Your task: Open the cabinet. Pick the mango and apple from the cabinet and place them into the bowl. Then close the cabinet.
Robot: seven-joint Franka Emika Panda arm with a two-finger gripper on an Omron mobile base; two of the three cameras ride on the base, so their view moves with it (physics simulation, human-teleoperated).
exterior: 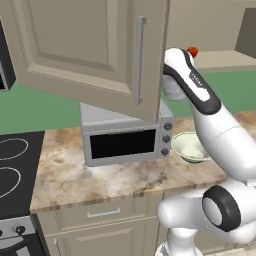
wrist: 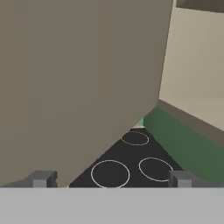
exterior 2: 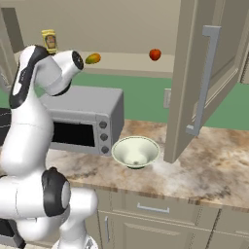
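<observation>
The cabinet stands with both doors open: the left door [exterior: 75,45] partly and the right door [exterior 2: 192,97] wide. On its shelf [exterior 2: 126,62] lie the mango [exterior 2: 93,59] to the left and the apple [exterior 2: 154,54] to the right; the apple [exterior: 192,51] also peeks over my arm. The cream bowl [exterior 2: 136,151] sits on the counter beside the microwave, also seen as the bowl [exterior: 189,146]. My gripper [wrist: 110,179] is open, with nothing between its fingertips [wrist: 41,179]. It looks past the left door's face down at the stove, up at shelf height, left of the mango.
A grey microwave [exterior 2: 82,121] stands on the marble counter [exterior 2: 214,165] under the cabinet. A yellow bottle [exterior 2: 49,41] stands on the shelf at far left. The black stove top [exterior: 15,165] lies left of the counter. Low drawers [exterior: 102,214] run below.
</observation>
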